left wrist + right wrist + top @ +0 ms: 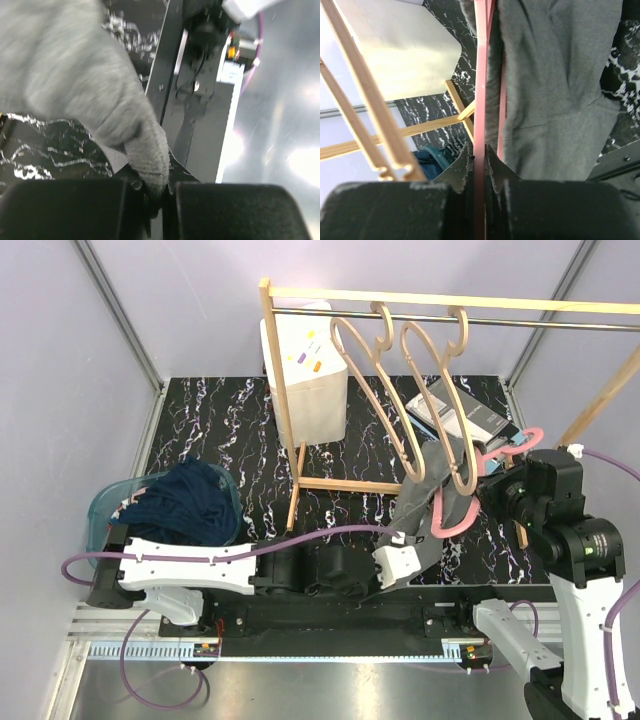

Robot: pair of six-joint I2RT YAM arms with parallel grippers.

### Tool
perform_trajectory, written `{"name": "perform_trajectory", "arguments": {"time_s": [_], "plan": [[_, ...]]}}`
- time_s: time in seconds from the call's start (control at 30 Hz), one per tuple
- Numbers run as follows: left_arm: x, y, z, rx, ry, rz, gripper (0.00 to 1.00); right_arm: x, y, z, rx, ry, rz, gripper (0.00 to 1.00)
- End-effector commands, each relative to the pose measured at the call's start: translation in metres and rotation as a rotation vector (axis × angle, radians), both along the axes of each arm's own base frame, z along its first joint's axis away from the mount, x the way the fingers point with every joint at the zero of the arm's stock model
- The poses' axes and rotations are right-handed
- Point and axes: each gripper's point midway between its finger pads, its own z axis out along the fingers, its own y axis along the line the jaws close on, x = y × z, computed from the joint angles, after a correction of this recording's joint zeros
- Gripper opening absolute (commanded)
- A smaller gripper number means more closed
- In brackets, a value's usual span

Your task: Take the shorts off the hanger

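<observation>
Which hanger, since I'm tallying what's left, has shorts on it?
The pink hanger, clamped in the right gripper, with the grey shorts draped over it; the two wooden hangers hang bare on the rail.

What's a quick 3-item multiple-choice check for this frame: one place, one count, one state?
1. Where are the navy shorts?
A) in the teal basket
B) folded on a shelf
C) on the floor

2. How many wooden hangers hang bare on the rod?
A) one
B) two
C) four

3. What state is the left gripper in?
A) open, clear of cloth
B) shut on the grey shorts
C) shut on a wooden hanger

Answers:
1 A: the top view shows them heaped in the basket at the left.
2 B: two empty hangers hook over the rod.
3 B: the left wrist view shows grey cloth pinched between its fingers.
</observation>
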Motion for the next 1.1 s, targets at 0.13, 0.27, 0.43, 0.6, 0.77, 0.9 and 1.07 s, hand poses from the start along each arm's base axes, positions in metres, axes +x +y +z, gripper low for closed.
{"name": "perform_trajectory", "arguments": {"time_s": [0.13,0.27,0.43,0.6,0.77,0.9,1.07], "plan": [[-0.017,0.024,0.013,-0.05,0.069,-0.049,0.0,-0.015,0.012,0.032,0.103,-0.033,0.025,0.0],[-0.003,0.024,0.015,-0.118,0.121,-0.017,0.0,-0.055,0.029,-0.003,0.151,0.057,0.142,0.0],[0.03,0.028,0.012,-0.162,0.149,0.081,0.0,-0.093,0.051,-0.008,0.201,0.079,0.327,0.0],[0.073,0.041,-0.004,-0.181,0.153,0.198,0.0,-0.123,0.038,-0.003,0.148,0.058,0.305,0.0],[0.113,0.072,0.007,-0.224,0.177,0.375,0.0,-0.142,0.027,-0.003,0.091,0.07,0.296,0.0],[0.131,0.101,0.028,-0.282,0.153,0.499,0.0,-0.147,0.017,0.002,0.081,0.008,0.232,0.0],[0.136,0.141,0.067,-0.329,0.136,0.636,0.0,-0.135,0.005,-0.016,0.058,0.073,0.137,0.0]]}}
